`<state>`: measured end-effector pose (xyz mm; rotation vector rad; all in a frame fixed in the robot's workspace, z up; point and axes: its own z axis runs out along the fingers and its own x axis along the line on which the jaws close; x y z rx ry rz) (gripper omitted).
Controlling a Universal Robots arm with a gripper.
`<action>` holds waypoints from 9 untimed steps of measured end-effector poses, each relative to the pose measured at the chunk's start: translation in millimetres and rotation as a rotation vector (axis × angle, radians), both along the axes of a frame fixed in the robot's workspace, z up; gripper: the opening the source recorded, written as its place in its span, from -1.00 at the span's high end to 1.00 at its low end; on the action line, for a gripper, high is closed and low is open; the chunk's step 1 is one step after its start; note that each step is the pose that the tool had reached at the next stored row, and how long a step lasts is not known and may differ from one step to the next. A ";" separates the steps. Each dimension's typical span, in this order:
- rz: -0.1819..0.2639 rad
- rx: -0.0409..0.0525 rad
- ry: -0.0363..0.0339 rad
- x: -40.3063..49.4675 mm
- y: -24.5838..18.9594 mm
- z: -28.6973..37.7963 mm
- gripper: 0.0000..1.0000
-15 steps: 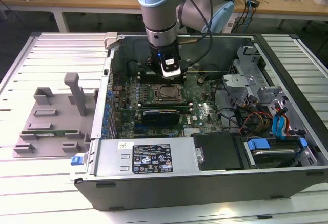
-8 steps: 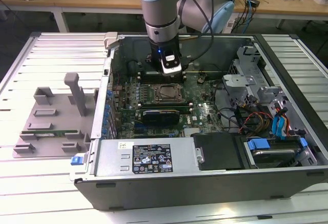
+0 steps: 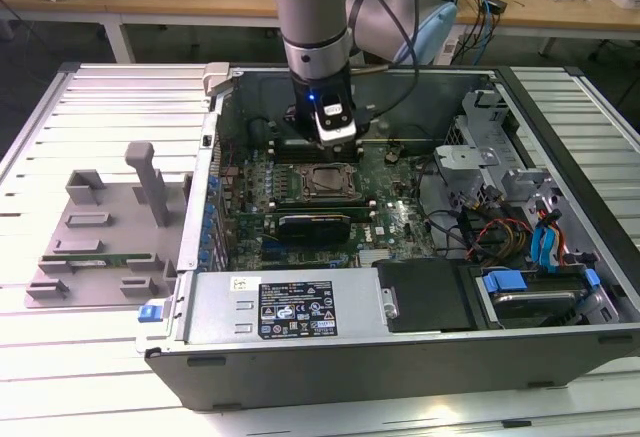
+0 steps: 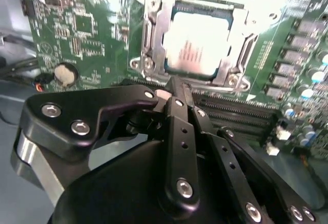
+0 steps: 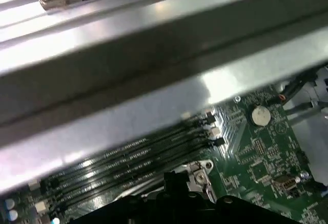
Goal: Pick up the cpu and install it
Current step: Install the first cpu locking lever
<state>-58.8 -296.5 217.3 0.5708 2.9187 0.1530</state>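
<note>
You had the open grey desktop computer case lying on its side on a white slatted metal worktable, its silver-grey power supply box with the printed label nearest the exterior camera. Toward the exterior view's left, a grey moulded parts tray rested on the slats beside the case, holding a long narrow green memory stick. Inside the case, the green motherboard lay flat, with blue and orange cables and metal drive bays toward the exterior view's right.

Your black fingered gripper hung just over the board, next to the metal-framed square socket. In the second wrist view the fingers met at the tip with no gap between them and nothing clamped there. The cpu, a flat square chip with a silver-grey top plate, sat level inside that socket, plate facing up, edges parallel to the frame; being square, it had no long axis you could single out. It lay apart from the fingertips. In the first wrist view, black memory slots ran alongside the socket, near a round silver coin cell.

Behind the case, the grey and blue robot arm rose upward, and farther back stood a wooden bench strewn with cables.
</note>
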 end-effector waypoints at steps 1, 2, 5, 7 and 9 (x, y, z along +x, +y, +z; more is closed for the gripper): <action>0.000 -0.0014 -0.0001 0.0 -2.0 0.0 0.79; 0.000 -0.0025 0.0000 0.0 -5.0 0.0 0.79; 0.000 -0.0033 0.0000 -0.2 -12.7 0.0 0.79; 0.000 -0.0033 0.0000 -0.4 -17.8 0.0 0.79; 0.000 -0.0033 0.0000 -0.4 -18.5 0.0 0.79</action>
